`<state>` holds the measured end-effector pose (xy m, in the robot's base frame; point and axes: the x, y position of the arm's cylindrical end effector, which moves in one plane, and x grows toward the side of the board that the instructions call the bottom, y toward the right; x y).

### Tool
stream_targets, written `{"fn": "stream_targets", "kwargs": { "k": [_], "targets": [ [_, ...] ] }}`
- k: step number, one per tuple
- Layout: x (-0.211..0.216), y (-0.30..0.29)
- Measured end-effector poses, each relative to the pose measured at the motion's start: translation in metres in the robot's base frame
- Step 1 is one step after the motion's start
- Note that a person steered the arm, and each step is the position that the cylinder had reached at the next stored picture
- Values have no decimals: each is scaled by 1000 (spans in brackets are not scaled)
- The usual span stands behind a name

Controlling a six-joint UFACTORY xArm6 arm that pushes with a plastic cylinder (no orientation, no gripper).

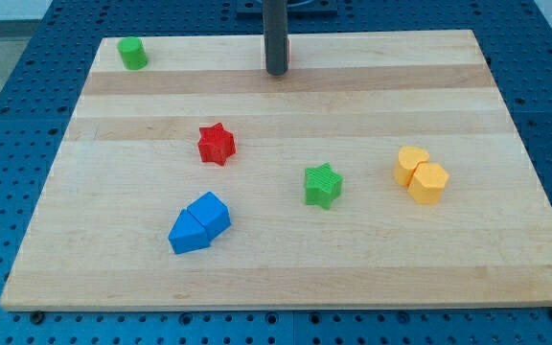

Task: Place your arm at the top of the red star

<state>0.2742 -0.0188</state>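
The red star (pixel 217 144) lies on the wooden board (pixel 286 259), left of centre. My tip (pixel 275 72) stands near the board's top edge, up and to the right of the red star and well apart from it. A small red piece (pixel 287 48) shows just behind the rod, mostly hidden by it.
A green cylinder (pixel 131 53) sits at the top left corner. A green star (pixel 322 185) lies right of centre. Two yellow blocks (pixel 421 174) touch each other at the right. Two blue blocks (pixel 199 222) touch each other at the lower left.
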Motion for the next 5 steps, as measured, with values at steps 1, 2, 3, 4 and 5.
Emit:
{"fn": "stream_targets", "kwargs": {
  "k": [1,2,3,4,5],
  "targets": [
    [11,-13],
    [20,-35],
    [23,-57],
    [23,-66],
    [23,-66]
  ]
}}
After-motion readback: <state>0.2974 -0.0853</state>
